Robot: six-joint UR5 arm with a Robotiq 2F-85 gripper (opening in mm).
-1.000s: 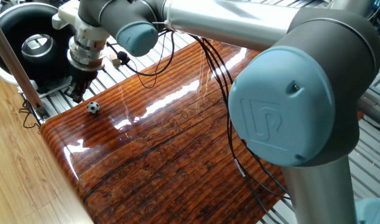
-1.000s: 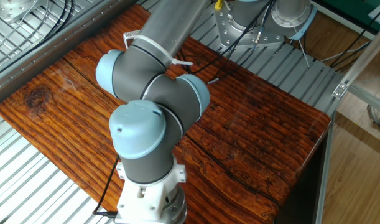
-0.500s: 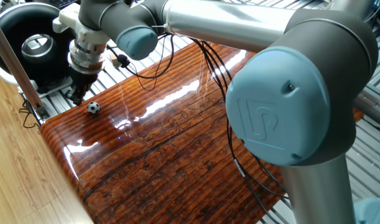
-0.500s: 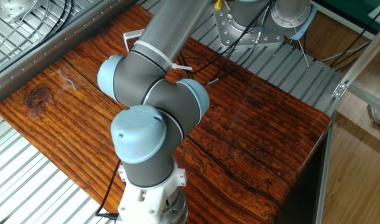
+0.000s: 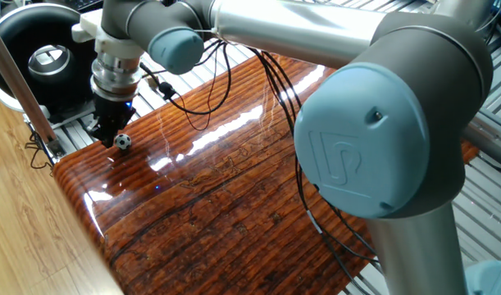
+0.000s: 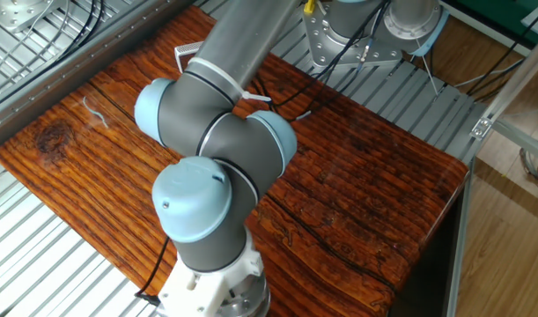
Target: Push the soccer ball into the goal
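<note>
The soccer ball (image 5: 123,142) is tiny and black-and-white. It lies on the glossy wooden table (image 5: 234,197) near its far left corner. My gripper (image 5: 108,138) points down just left of the ball, with its dark fingers drawn together in a point, touching or almost touching the ball. It holds nothing. The goal (image 6: 188,54) shows only in the other fixed view, as a small silver-grey frame at the table's far edge, partly hidden behind my arm. The ball and the fingertips are hidden in that view.
A big black ring-shaped device (image 5: 45,57) stands just beyond the table corner behind the gripper. A wooden post (image 5: 20,74) rises at the left. Black cables (image 5: 201,90) hang from the wrist over the table. My arm's elbow (image 5: 381,139) fills the right foreground.
The gripper has come down and a little right, closing up on the ball's left side. The ball has not visibly moved.
</note>
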